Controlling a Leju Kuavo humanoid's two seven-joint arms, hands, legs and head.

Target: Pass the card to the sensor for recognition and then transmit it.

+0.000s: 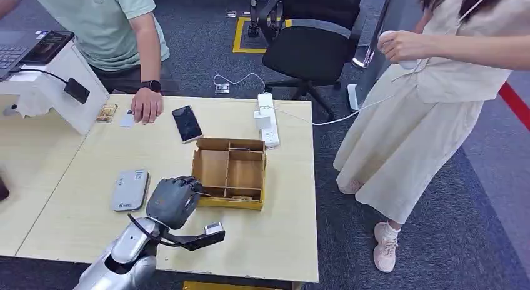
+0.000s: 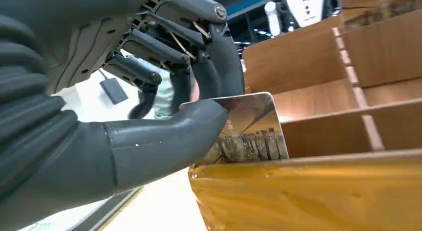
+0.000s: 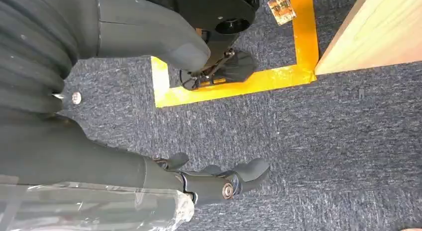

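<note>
Cardboard box (image 1: pixel 229 172) is sitting mid-table; at its nine o'clock the left hand (image 1: pixel 173 201) is pinching the card (image 2: pixel 251 131) between thumb and fingers.

Glossy card (image 2: pixel 251 129), matt cardboard box (image 1: pixel 230 171), pale wood table (image 1: pixel 281 234)

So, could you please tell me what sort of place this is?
Probably an office used as a robot test area: a pale wooden table, a black office chair on grey carpet, a power strip, and yellow floor tape.
</note>
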